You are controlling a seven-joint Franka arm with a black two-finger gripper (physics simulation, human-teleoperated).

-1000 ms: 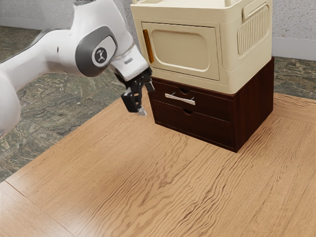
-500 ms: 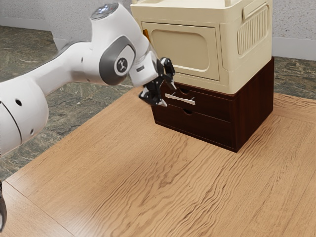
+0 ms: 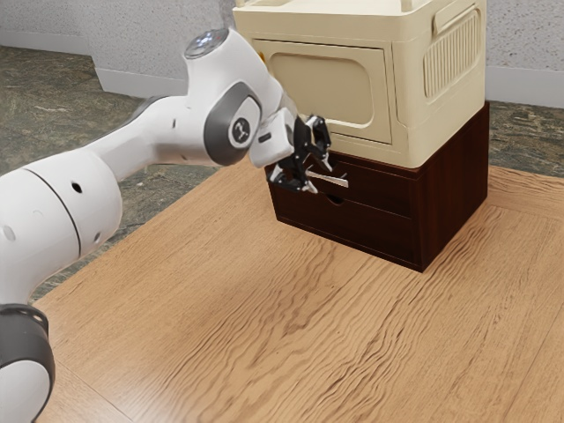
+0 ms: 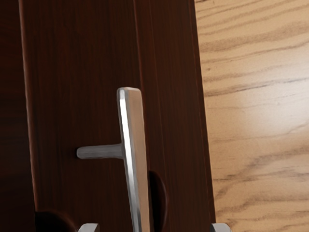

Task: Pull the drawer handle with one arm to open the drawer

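Pale wood grain marked the table (image 3: pixel 264 308) toward 6 o'clock in the exterior view, with the speckled wall (image 3: pixel 529 53) toward 1 o'clock; over the last half second the gripper (image 3: pixel 319 176) had moved toward 3 o'clock, from beside the handle (image 3: pixel 335 181) to right at it, the arm (image 3: pixel 62 203) following from 9 o'clock. Its jaws stood apart, one to each side of the bar, and nothing was clamped; that looked like the end of the approach, so closing came next, then a straight pull. The upper drawer (image 3: pixel 379 187) looked shut; its handle lay at about 2 o'clock from the exterior view's middle, beneath the cream box (image 3: pixel 335 88). The handle was a slim, straight bar, silvery with a bright edge, held off the dark front by a thin post (image 4: pixel 99 152); it looked rigid, though narrow enough for an off-centre grip to slip.
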